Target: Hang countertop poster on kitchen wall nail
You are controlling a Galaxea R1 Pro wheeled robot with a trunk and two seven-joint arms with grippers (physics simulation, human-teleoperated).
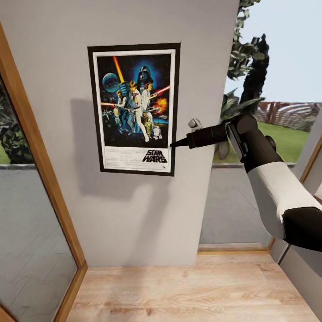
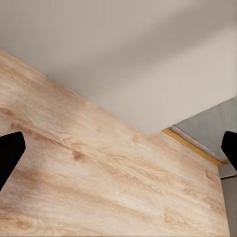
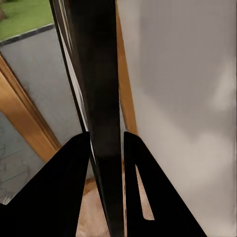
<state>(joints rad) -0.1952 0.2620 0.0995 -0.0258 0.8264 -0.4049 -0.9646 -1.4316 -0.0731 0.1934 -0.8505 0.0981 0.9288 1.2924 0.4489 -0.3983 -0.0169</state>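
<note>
Pale grey wall (image 1: 134, 214) filled the middle of the head view, standing between a wood-framed glass panel (image 1: 31, 188) on one side and an opening onto grass and trees on the other, with light wooden floor (image 1: 192, 290) below. The poster (image 1: 134, 109) sat upright and a little way out from that wall, well above the floor. The right end effector (image 1: 173, 144) reached in from the side and met the frame's lower right edge. A small grey nail was visible on the wall just right of the frame, and the frame was not hanging from it.

From the left wrist view, the left end effector (image 2: 118, 150) pointed down at the floor and the base of the wall, its two dark fingertips (image 2: 10, 150) far apart at the picture's edges with nothing between them.

From the right wrist view, the poster's black frame edge (image 3: 101, 98) ran edge-on between the two fingers (image 3: 64, 197), which were drawn in narrow against it on both sides, so the right end effector was gripping the poster beside the wall.

Judged from this, the pick-up and carry were done and the poster was at hanging height. What seemed left was bringing it to the wall, hanging it on a nail, letting go and backing the arm away.
</note>
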